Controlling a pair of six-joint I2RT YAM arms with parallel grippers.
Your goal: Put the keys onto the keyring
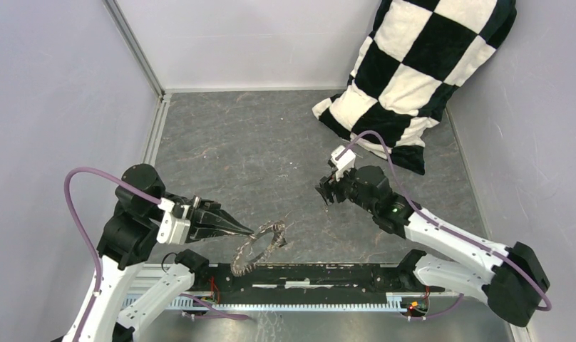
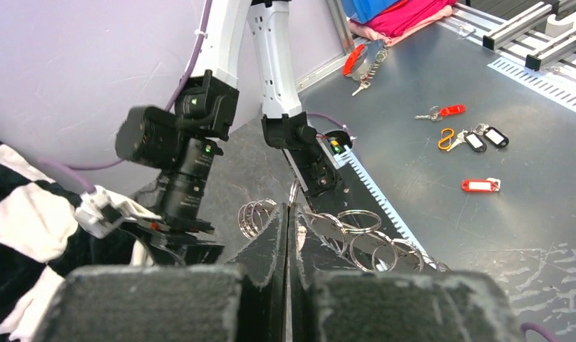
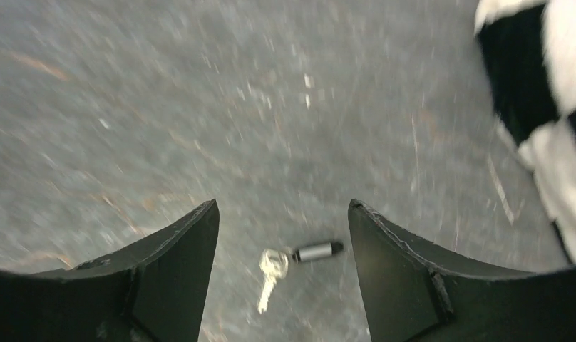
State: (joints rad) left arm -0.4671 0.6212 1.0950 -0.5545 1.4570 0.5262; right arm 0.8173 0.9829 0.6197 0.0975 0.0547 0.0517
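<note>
Early stage, nothing threaded yet as far as I can see. One loose key (image 3: 271,274) lies flat on the grey worktop (image 1: 256,157), off the ring. Other keys show in the left wrist view, beyond the rail, by the red and black tags.

The left arm (image 1: 128,235) has its jaws pressed together at the tips. They look pinched on the rim of the keyring (image 1: 239,261), which stands tilted up on edge near the front rail rather than lying flat. So presenting the ring looks done, judging by that pose.

The right arm (image 1: 428,228) reaches toward mid-worktop, well apart from the ring and near the checkered pillow (image 1: 413,64). Its jaws stand wide apart with nothing between them. In the right wrist view the key sits on the worktop in the gap below them, untouched. That view is smeared, so fine detail is shaky.

Left to do, my read:
- Pick up the key.
- Carry it across to the ring.
- Work it on.
- Do any other keys meant for the ring.

Looks:
- **Key:** tiny, with a pale silvery head and blade, and a short dark grey barrel-like piece at the head end.
- **Keyring:** from above, a big dull brownish-silver loop, bumpy like a wreath, with a hollow centre. In the left wrist view it reads as many overlapping silver split rings fanned out just past the closed jaws.
</note>
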